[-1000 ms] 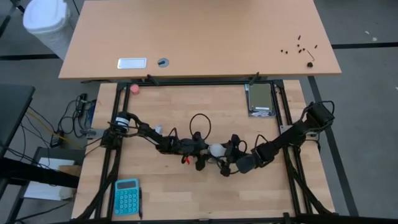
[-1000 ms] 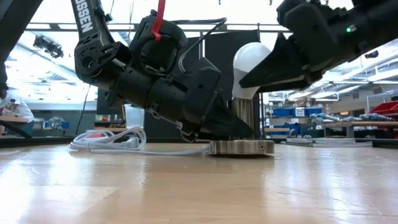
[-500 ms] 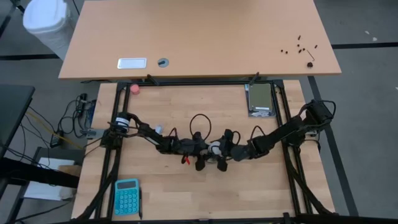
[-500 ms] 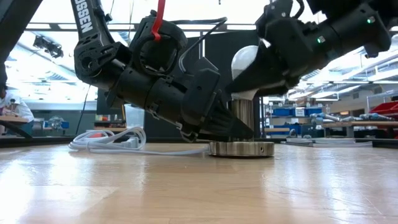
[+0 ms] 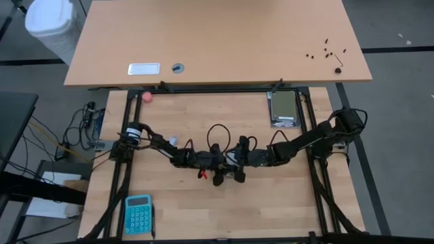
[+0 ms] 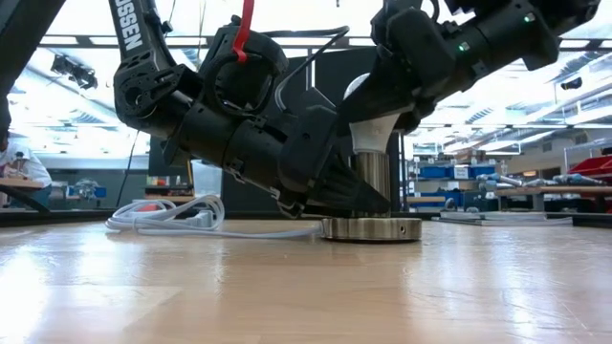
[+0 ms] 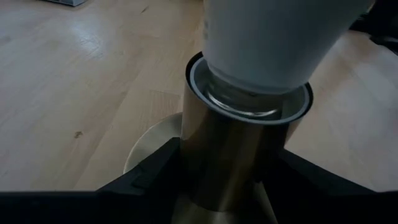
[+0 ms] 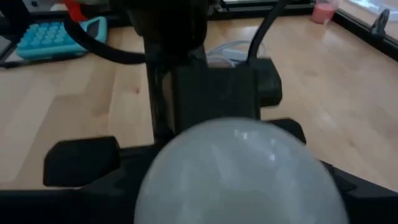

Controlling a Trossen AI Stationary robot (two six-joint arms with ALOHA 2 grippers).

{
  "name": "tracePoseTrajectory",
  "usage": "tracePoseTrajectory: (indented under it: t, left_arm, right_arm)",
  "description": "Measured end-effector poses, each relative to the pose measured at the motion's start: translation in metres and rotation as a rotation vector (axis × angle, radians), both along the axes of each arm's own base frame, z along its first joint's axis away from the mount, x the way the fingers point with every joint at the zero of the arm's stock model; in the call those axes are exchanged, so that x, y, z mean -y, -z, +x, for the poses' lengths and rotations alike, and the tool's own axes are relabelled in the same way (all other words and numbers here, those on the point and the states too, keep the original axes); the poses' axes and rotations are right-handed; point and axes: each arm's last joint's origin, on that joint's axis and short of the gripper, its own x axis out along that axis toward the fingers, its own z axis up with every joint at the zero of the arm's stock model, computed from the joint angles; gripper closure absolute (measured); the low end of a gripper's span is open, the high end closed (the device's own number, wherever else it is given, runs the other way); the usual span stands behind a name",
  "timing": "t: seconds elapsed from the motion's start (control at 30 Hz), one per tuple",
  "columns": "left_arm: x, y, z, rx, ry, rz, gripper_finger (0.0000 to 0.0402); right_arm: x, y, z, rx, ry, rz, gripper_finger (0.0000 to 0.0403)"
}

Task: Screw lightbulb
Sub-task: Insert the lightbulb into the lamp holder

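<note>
White letters on the left arm read "SSEN" in the low view; the start of the word is cut off.

The left arm lies low and stretched across the counter (image 5: 285, 203). The left gripper (image 7: 227, 171) hugs the shiny metal socket tube (image 7: 230, 155), one of its jaws on each side. The tube stands straight up on a round metal base (image 6: 372, 227).

The right arm comes in from the other side and bends down. The right gripper (image 6: 378, 115) sits over the lightbulb (image 6: 373, 139). Its jaws are on both sides of the round white top, but I cannot tell if they squeeze it or only sit near it.

The lightbulb stands up in the top of the socket tube, just above the left jaws and between the right jaws. Its neck goes into the tube's ring.

A white cord (image 6: 167, 218) lies coiled on the counter behind the left jaws. A blue calculator (image 5: 137, 213) lies well apart from both jaws. A small pink ball (image 5: 147, 96) sits far off at the counter's edge.
</note>
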Motion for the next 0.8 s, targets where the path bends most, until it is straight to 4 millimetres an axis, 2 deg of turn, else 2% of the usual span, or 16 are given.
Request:
tracePoseTrajectory:
  t: [0.13,0.27,0.5,0.8]
  left_arm:
    - [0.000,0.000,0.000,-0.002,0.000,0.000,0.0189]
    - [0.000,0.000,0.000,-0.002,-0.001,0.000,0.0189]
    - [0.000,0.000,0.000,-0.002,0.000,0.000,0.0189]
    - [0.000,0.000,0.000,0.002,-0.001,-0.001,0.0189]
  right_arm:
    - [0.000,-0.002,0.000,-0.006,-0.006,-0.015,0.0124]
    - [-0.001,-0.018,-0.004,0.050,-0.003,-0.025,0.0124]
    - [0.001,-0.032,-0.010,0.081,-0.005,-0.016,0.0124]
    - [0.000,-0.019,-0.006,0.035,-0.005,-0.020,0.0124]
